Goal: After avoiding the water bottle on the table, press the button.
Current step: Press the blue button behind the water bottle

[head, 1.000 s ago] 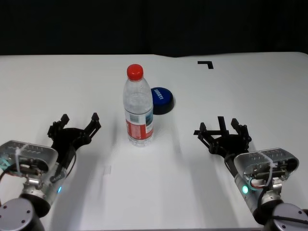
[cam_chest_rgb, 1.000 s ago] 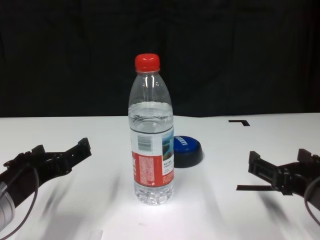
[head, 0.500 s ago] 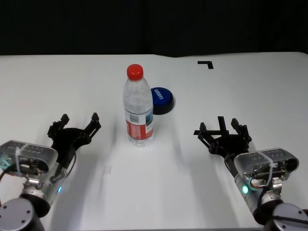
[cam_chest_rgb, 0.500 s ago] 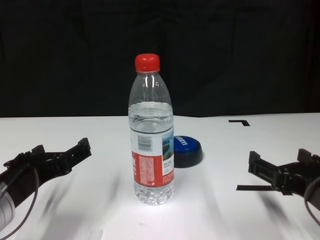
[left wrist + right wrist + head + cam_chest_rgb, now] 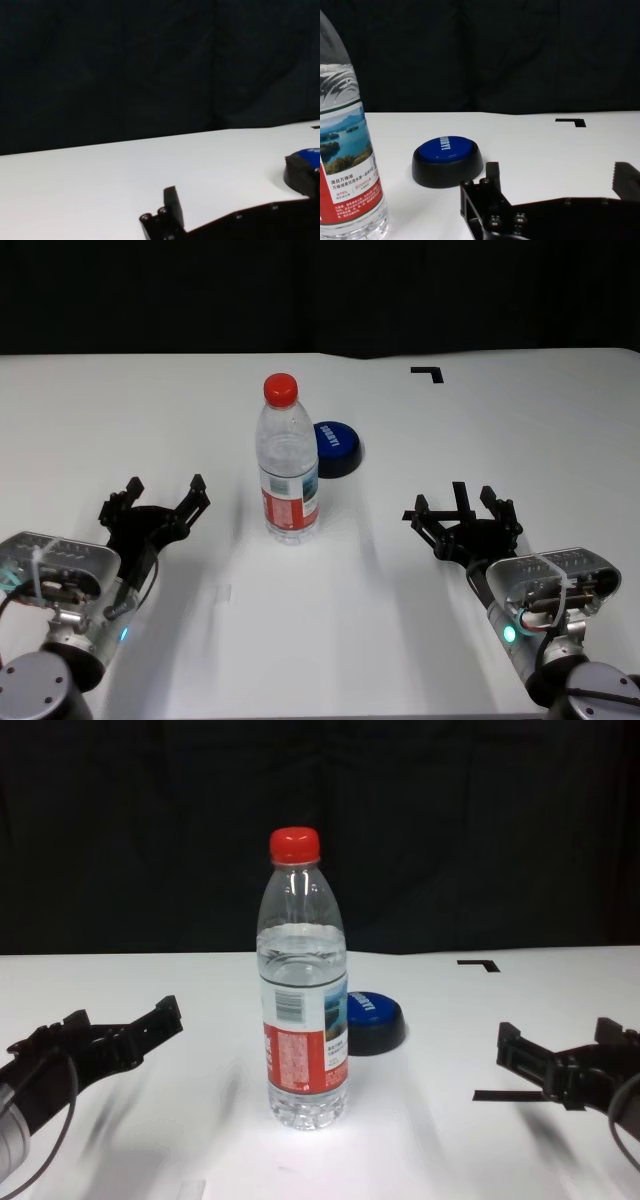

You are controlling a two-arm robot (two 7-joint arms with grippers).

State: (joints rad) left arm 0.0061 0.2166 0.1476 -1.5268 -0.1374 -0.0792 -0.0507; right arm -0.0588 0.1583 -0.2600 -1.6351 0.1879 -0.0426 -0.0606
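I saw the tall clear plastic water bottle [image 5: 288, 462] with its red cap standing mid-table [image 5: 560, 420], the low blue dome button [image 5: 337, 447] just behind it. My left gripper [image 5: 160, 503] and right gripper [image 5: 462, 510] hovered near the front edge, fingers spread, empty.

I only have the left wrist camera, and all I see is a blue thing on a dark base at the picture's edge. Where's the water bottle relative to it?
Observer: The water bottle stands upright on the robot's side of the button, slightly toward the robot's left, partly screening it in the chest view.
Operator: Which gripper looks better placed to go in?
Observer: Probably the right gripper. Its wrist view shows the button's whole blue top, with the bottle off to one side.
Operator: Is the left one holding anything?
Observer: No. The left gripper is open and empty, low over the table, on the near left of the bottle.
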